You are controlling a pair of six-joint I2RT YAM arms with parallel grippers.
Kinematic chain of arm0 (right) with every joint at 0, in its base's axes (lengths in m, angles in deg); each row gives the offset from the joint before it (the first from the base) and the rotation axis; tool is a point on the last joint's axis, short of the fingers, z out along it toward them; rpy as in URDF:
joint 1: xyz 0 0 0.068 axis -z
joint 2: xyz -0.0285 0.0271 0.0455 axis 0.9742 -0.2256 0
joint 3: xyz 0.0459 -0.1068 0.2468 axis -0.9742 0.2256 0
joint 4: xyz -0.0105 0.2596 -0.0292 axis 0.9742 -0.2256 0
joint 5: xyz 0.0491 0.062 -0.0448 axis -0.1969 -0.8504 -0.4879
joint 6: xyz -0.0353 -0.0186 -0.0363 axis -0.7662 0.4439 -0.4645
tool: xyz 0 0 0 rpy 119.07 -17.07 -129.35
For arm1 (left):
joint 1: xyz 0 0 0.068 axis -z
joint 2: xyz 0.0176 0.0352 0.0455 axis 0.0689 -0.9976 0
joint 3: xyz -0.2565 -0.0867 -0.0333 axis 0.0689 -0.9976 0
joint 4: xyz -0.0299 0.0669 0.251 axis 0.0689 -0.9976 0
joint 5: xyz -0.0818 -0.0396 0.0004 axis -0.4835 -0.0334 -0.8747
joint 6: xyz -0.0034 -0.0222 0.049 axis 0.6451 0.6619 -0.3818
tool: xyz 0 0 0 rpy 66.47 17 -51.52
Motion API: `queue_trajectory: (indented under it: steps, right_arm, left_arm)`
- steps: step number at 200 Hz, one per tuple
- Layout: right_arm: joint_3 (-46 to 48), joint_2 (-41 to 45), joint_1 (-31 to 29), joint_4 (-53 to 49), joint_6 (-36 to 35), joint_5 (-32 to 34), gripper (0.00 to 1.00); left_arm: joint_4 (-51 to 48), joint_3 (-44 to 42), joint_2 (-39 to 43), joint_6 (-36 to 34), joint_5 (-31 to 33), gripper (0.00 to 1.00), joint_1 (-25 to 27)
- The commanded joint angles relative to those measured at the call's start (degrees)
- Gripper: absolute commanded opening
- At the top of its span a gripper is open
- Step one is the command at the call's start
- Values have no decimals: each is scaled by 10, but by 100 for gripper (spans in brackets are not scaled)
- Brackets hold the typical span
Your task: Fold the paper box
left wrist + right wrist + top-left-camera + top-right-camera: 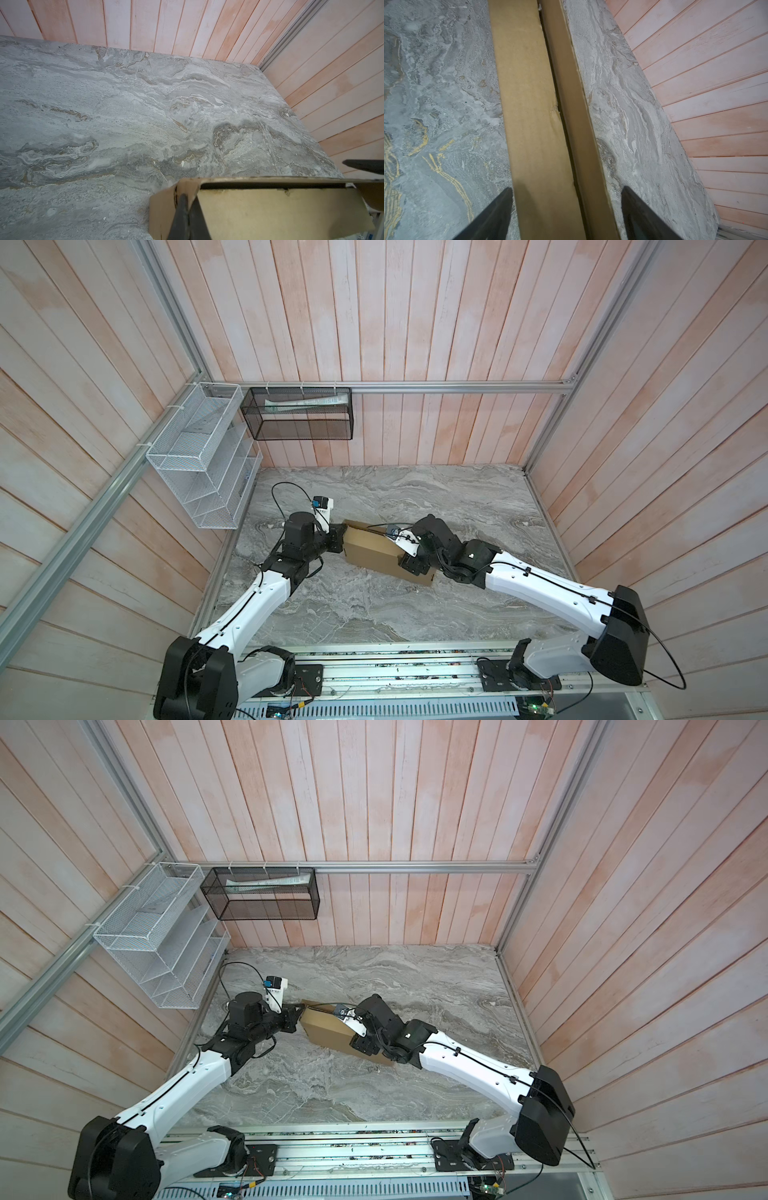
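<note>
Marble bench (pixel 415 614); paper box (pixel 370 549) likely light, stiff, crushable: grip wall edges. State: left jaws clamped on end flap; right jaws spread astride long wall, gripping nothing.

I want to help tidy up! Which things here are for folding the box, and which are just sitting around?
For the job:
- paper box
- left end effector, pinching one end of the box
- right end effector, open, straddling the other end

Just sitting around:
- white wire rack on the wall
- black mesh basket with something pale inside
- marble table underneath
</note>
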Motion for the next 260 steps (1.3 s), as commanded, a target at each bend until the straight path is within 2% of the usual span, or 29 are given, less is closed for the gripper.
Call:
queue_trajectory:
  steps: [1,32,57,72,105,123,152,195,260]
  right_arm:
    - [0,28,-1,9,24,-4,84]
    - [2,57,0,7,57,-2,84]
    - [-3,85,0,-6,118,29,81]
    - [-6,102,0,-22,161,35,73]
    - [-11,127,0,-79,257,49,48]
    - [-18,130,0,-129,318,56,40]
    - [-16,143,-1,-185,393,68,33]
    - [5,191,0,-187,468,73,32]
    - [24,180,21,-164,489,20,31]
  left_arm:
    - [-14,-13,-7,3,10,0,3]
    - [-10,-10,-13,2,13,0,3]
    - [-6,-7,-18,2,12,0,3]
    - [-4,-4,-23,1,10,0,3]
    - [-8,4,-32,-4,7,0,3]
    - [-8,5,-30,-6,9,0,3]
    - [-8,6,-32,-7,8,0,3]
    - [-7,7,-33,-8,4,0,3]
    - [-6,4,-30,-8,2,0,3]
